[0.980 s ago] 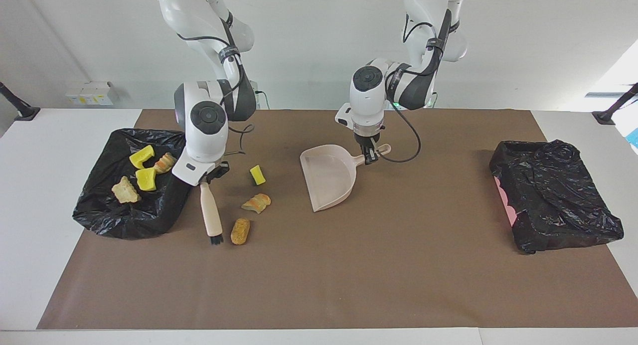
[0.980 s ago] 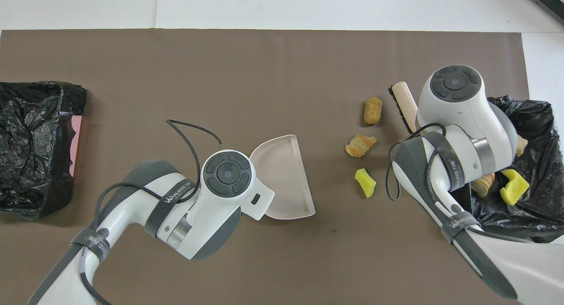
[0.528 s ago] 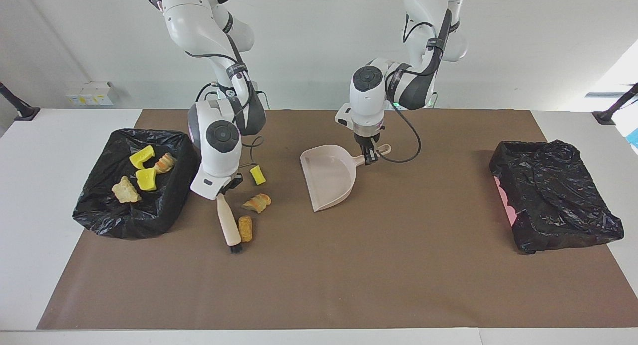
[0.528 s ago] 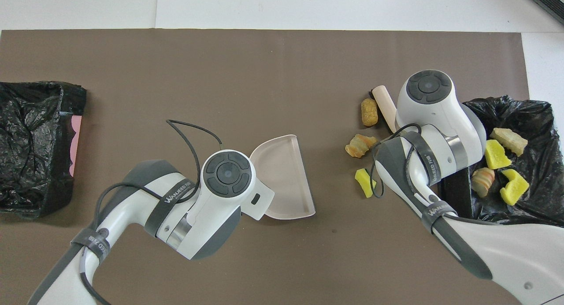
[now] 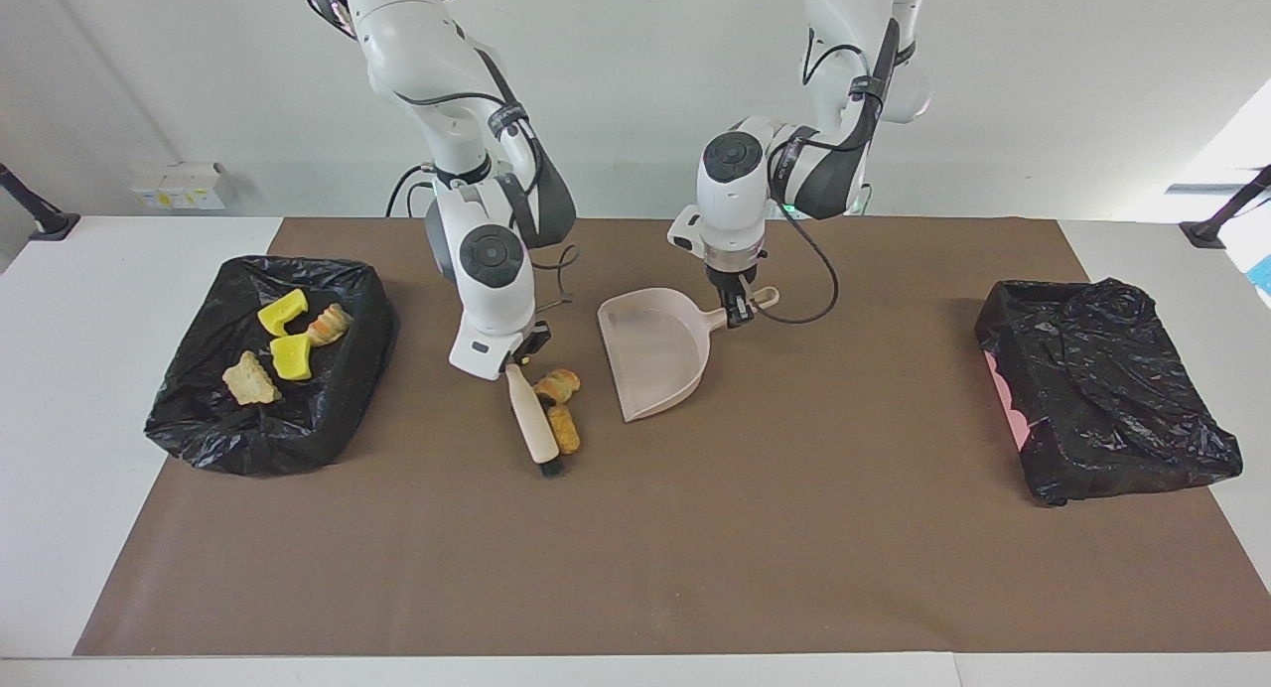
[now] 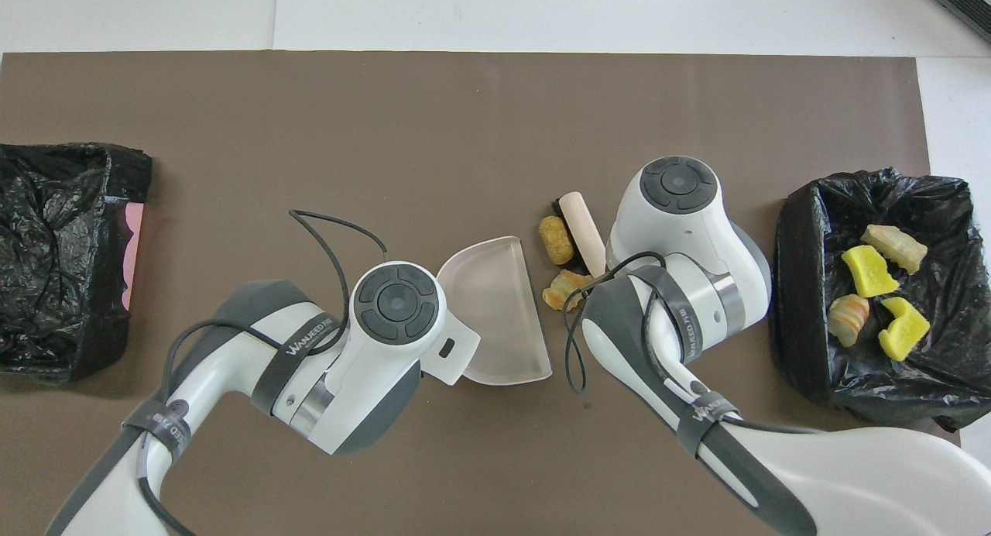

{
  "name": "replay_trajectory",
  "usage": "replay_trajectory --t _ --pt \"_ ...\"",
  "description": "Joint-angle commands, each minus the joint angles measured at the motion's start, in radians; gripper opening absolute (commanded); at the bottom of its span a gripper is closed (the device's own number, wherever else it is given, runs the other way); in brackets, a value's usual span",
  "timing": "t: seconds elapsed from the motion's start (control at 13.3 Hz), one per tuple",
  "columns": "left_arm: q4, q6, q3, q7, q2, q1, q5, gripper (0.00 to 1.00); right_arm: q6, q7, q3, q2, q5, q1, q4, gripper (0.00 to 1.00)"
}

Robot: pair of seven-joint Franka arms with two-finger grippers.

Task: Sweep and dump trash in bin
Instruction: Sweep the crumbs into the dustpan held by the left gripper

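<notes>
My right gripper (image 5: 518, 354) is shut on the beige brush (image 5: 531, 424), whose black bristles rest on the brown mat. Two tan-orange trash lumps (image 5: 558, 384) (image 5: 566, 429) lie against the brush on the side toward the dustpan. From overhead the brush handle (image 6: 582, 230) and both lumps (image 6: 556, 239) (image 6: 567, 288) sit just off the pan's open mouth. My left gripper (image 5: 737, 312) is shut on the handle of the beige dustpan (image 5: 650, 354), which lies flat on the mat. A small yellow chunk seen earlier is hidden by my right arm.
A black-lined bin (image 5: 298, 434) at the right arm's end of the table holds several yellow and tan chunks (image 5: 293, 356). A second black-lined bin (image 5: 1102, 389) with a pink side stands at the left arm's end. White table surrounds the mat.
My right arm has swung the brush across the mat toward the dustpan, pushing the loose lumps along. The yellow chunk has gone out of sight. The left arm and dustpan have not moved.
</notes>
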State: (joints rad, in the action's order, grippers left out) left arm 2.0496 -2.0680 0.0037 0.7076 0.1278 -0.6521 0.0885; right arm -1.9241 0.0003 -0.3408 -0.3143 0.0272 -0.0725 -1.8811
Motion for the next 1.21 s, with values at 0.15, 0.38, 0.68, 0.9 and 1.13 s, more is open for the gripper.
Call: replay_trajectory --t 0.15,0.38,0.68,0.9,1.13 --pt "0.047 -0.041 -0.005 -0.074 -0.033 0.017 0.004 0.0 0.013 -0.023 -0.087 0.049 -0.202 0.011 -0.042 0.0" --pt "0.049 -0.041 -0.005 -0.074 -0.034 0.019 0.002 0.0 0.017 0.087 -0.092 0.06 -0.25 -0.012 -0.021 0.0" --pt "0.052 -0.044 -0.005 -0.057 -0.034 0.019 0.004 0.0 0.134 0.09 -0.086 0.133 -0.25 0.087 -0.015 0.0" --pt "0.052 -0.05 -0.005 -0.016 -0.034 0.019 0.004 0.0 0.261 0.09 -0.075 0.214 -0.21 0.204 -0.016 0.0" --pt "0.057 -0.055 -0.002 0.018 -0.034 0.015 0.004 0.0 0.353 0.084 -0.075 0.253 -0.087 0.307 -0.036 0.0"
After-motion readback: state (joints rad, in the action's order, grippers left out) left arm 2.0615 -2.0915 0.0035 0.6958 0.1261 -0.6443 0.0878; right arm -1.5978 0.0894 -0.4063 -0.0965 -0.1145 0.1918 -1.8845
